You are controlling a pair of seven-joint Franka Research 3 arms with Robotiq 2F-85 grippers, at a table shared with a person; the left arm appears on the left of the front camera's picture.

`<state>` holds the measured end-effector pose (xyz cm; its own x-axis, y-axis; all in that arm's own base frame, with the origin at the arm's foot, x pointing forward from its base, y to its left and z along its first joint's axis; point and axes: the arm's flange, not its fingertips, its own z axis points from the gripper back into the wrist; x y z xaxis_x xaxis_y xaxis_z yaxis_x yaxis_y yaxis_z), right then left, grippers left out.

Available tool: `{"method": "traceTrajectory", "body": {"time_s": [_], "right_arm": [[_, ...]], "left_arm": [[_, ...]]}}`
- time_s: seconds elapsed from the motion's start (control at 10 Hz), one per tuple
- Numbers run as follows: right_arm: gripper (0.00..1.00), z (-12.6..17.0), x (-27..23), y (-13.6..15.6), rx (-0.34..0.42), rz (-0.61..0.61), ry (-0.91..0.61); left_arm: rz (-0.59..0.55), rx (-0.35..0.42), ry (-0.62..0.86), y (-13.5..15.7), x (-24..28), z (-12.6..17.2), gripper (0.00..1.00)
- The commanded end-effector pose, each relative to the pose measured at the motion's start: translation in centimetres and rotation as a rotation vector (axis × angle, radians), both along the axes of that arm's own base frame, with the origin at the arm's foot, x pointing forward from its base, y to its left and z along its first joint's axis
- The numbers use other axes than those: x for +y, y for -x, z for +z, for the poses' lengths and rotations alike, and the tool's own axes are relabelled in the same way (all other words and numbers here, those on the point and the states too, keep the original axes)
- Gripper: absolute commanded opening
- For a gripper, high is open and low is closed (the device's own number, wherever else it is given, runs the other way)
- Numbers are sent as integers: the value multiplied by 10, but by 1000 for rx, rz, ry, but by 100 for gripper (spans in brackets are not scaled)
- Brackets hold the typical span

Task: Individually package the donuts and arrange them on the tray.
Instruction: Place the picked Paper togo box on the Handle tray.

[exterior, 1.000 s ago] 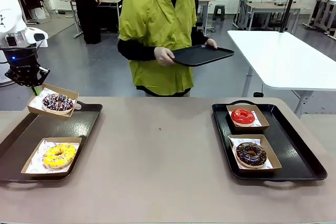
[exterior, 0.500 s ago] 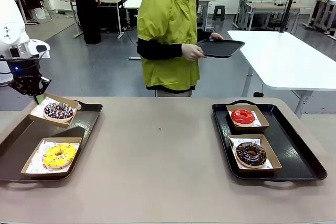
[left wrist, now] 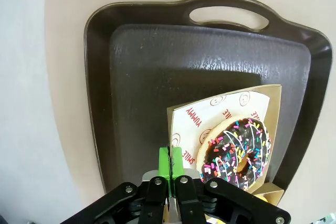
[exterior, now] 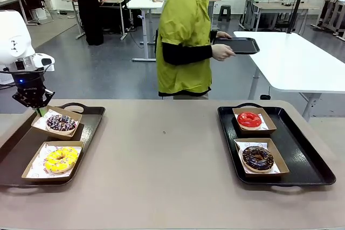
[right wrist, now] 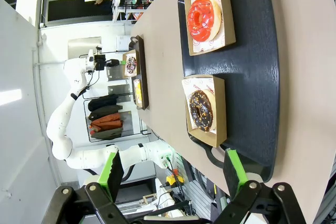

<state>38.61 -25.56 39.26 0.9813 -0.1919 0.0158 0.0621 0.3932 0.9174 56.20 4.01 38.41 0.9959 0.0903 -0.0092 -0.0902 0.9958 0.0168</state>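
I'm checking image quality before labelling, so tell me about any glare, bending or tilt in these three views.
Front view: sharp, evenly lit, with soft sheen on the left tray and right tray. Left wrist view: crisp on the purple-dark donut, mottled glare across the tray floor, rim curved by the wide lens. Right wrist view: rolled sideways, so the table runs vertically; the red donut shows glossy highlights.

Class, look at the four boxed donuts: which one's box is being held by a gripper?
The purple-dark donut with sprinkles, at the far end of the left tray. The left gripper is shut on its box's edge; the other three boxes sit untouched.
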Motion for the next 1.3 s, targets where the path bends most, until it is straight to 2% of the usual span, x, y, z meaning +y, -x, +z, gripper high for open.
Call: {"method": "traceTrajectory", "body": {"time_s": [0.0,0.3,0.4,0.5,0.6,0.7,0.8,0.9,1.0,1.1,1.2], "right_arm": [[100,1,-2,0,5,12,0],[100,1,-2,0,5,12,0],[100,1,-2,0,5,12,0],[100,1,-2,0,5,12,0],[100,1,-2,0,5,12,0],[100,1,-2,0,5,12,0],[100,1,-2,0,5,12,0],[100,1,-2,0,5,12,0],[100,1,-2,0,5,12,0],[100,1,-2,0,5,12,0],[100,1,-2,0,5,12,0]], "left_arm": [[4,-13,23,-10,9,-1,1],[4,-3,26,-19,12,-7,1],[6,0,30,-19,11,-8,60],[0,-2,29,-18,12,-8,60],[-3,-8,32,-18,13,-4,100],[-2,-11,38,-16,14,-2,62],[-2,-13,42,-15,15,-1,100],[-5,-7,45,-14,14,0,42],[-9,-2,47,-14,15,0,100],[-14,-1,49,-14,15,1,62],[-15,-3,53,-13,15,2,100]]}}
